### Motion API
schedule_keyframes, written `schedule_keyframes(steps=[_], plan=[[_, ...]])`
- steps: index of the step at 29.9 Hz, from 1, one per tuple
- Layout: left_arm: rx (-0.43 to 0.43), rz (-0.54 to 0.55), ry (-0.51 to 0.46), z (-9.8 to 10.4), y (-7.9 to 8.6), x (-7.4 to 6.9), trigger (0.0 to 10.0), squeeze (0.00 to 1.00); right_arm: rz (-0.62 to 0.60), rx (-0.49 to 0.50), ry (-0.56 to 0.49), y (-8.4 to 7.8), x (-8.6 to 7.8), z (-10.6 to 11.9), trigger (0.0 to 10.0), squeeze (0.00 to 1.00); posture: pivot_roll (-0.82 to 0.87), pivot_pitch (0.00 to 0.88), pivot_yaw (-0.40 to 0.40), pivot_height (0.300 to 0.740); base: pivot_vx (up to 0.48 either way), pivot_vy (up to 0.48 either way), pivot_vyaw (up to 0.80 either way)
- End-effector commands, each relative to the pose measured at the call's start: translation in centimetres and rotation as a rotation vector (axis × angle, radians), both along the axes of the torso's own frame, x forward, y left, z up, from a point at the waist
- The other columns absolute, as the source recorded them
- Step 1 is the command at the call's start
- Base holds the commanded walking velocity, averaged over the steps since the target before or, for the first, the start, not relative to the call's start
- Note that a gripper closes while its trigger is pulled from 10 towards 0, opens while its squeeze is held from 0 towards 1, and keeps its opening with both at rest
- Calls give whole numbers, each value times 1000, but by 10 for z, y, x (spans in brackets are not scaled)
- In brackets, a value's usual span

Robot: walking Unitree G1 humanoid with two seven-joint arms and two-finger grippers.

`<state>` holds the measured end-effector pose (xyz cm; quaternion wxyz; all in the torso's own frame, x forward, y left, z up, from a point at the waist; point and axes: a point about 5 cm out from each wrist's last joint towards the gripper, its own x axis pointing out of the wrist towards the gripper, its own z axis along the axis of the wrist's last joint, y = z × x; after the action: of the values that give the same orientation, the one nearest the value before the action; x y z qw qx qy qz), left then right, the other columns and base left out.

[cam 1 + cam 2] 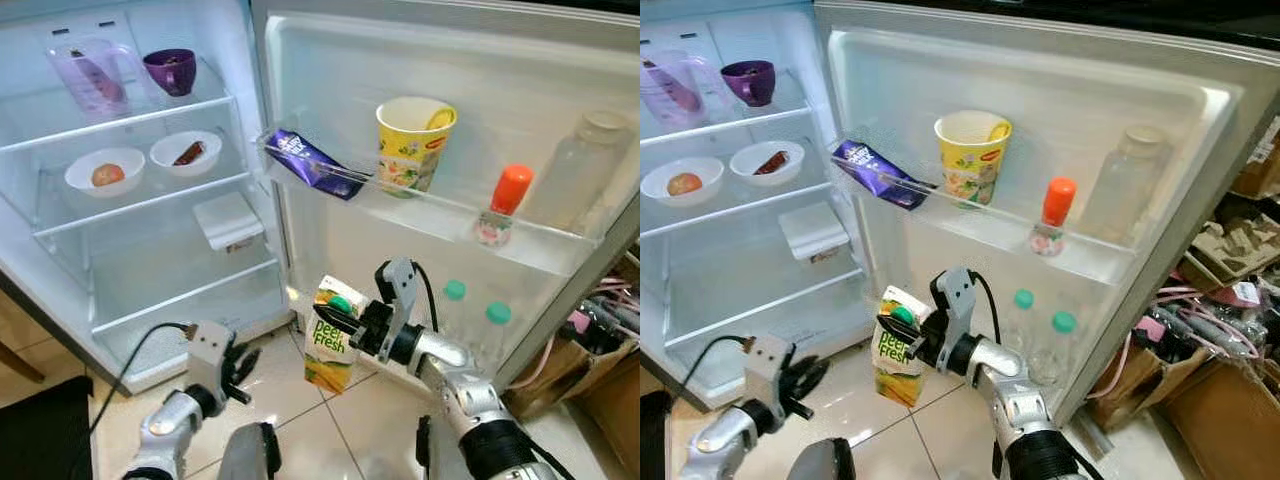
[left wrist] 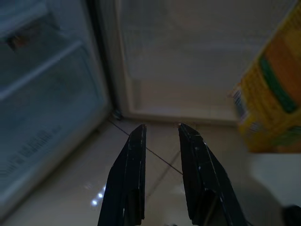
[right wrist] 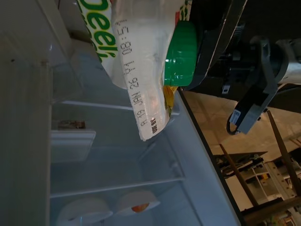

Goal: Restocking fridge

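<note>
A yellow-green Peel Fresh juice carton (image 1: 333,352) hangs upright above the tiled floor, in front of the open fridge door's lower part. My right gripper (image 1: 338,312) is shut on the carton's top at its green cap (image 3: 181,52). The door's lower shelf (image 1: 470,345) holds two green-capped bottles (image 1: 497,318) just right of the carton. My left gripper (image 1: 240,365) hovers low over the floor near the fridge's bottom edge. Its fingers (image 2: 131,169) stand slightly apart with nothing between them, and the carton (image 2: 273,103) is off to one side.
The upper door shelf carries a purple packet (image 1: 312,163), a yellow noodle cup (image 1: 412,143), an orange-capped bottle (image 1: 503,205) and a clear jar (image 1: 582,170). Fridge shelves hold two bowls (image 1: 105,172), a purple cup (image 1: 171,71) and a jug (image 1: 92,78). Cardboard boxes (image 1: 1230,400) crowd the right.
</note>
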<state>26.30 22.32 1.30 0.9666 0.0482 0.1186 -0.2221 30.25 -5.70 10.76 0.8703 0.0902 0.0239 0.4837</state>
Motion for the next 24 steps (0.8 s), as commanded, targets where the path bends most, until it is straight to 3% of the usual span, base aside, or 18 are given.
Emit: schedule_keyframes(steps=[1, 5, 9, 18, 24], plan=[[17, -2, -12, 2, 6, -1, 10000, 0, 20, 11, -15, 4, -2, 5, 10000, 0, -27, 45, 8, 404, 0, 0, 0], [17, -3, -13, 2, 6, -1, 10000, 0, 22, 10, -12, 3, -2, 5, 10000, 0, -27, 45, 8, 384, 0, 0, 0], [24, -123, -48, -1, -8, -12, 10000, 0, -39, 56, -81, 14, 15, 37, 10000, 0, -18, 80, 10, 354, 0, 0, 0], [21, -168, -33, -7, -16, -19, 10000, 0, -23, 108, -106, 25, 20, 55, 10000, 0, -10, 99, 10, 319, 0, 0, 0], [15, -188, -35, -9, -19, -23, 10000, 0, -34, 58, -129, 33, 23, 55, 10000, 0, -4, 108, 9, 304, 0, 0, 0]])
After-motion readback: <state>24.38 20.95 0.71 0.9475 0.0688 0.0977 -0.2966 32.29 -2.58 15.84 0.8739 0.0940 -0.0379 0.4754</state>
